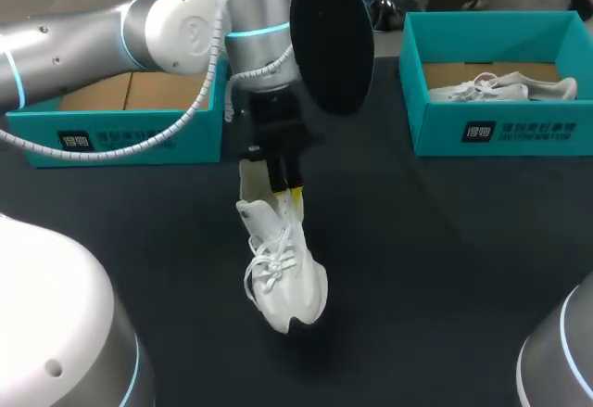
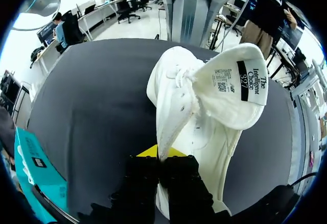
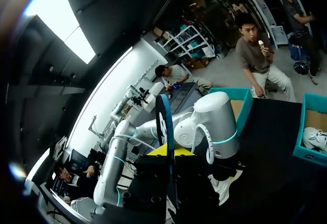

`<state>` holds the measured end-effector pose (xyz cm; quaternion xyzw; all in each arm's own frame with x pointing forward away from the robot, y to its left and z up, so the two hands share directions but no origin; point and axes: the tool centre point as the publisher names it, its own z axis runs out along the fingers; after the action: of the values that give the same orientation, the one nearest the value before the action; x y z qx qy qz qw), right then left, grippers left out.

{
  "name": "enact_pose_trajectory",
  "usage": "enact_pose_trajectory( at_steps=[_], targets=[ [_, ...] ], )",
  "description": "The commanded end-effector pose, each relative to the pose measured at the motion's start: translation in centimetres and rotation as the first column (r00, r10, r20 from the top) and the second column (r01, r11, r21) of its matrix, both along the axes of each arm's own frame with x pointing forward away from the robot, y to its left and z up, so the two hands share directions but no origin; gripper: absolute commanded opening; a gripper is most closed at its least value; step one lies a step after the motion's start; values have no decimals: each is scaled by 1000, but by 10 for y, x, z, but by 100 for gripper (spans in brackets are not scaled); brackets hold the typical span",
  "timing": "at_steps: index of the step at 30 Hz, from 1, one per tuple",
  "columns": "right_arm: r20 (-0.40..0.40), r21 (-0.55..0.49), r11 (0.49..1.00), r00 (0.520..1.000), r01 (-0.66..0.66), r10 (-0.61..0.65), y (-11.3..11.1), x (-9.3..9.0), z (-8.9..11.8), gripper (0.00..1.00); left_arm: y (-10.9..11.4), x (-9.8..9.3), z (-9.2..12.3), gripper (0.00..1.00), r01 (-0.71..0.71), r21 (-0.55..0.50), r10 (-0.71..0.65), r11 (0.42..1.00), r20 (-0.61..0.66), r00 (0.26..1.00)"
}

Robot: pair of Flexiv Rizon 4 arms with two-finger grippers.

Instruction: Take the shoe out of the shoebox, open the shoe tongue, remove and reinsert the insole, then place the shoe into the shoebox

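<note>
A white shoe (image 1: 281,273) hangs toe-down above the dark table (image 1: 445,259), its tongue (image 2: 232,91) folded open. My left gripper (image 1: 285,194) is shut on the side wall of the shoe's opening (image 2: 168,117), and both yellow tips show in the left wrist view. The black insole (image 1: 332,36) hangs high above the table, out of the shoe. My right gripper (image 3: 166,152) is shut on the insole (image 3: 164,124), which stands edge-on between its fingers. That gripper is outside the head view. The shoe (image 3: 222,188) also shows far below in the right wrist view.
An open teal shoebox (image 1: 120,133) sits at the back left behind my left arm (image 1: 176,27). A second teal shoebox (image 1: 500,129) at the back right holds another white shoe (image 1: 505,87). Dark tabletop lies around the held shoe.
</note>
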<state>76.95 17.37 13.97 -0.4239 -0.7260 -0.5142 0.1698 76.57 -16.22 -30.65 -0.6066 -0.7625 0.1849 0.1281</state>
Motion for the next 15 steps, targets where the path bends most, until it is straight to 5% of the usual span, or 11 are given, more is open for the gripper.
enact_pose_trajectory(
  at_steps=[1,15],
  targets=[
    [-2,-3,1000,1000,1,-1,1,1,0,0,-15,-4,-12,0,178,29,-177,984,-16,984],
    [-2,-3,1000,1000,1,-1,1,1,0,0,-39,-28,-38,0,252,72,-249,965,-43,968]
  ],
)
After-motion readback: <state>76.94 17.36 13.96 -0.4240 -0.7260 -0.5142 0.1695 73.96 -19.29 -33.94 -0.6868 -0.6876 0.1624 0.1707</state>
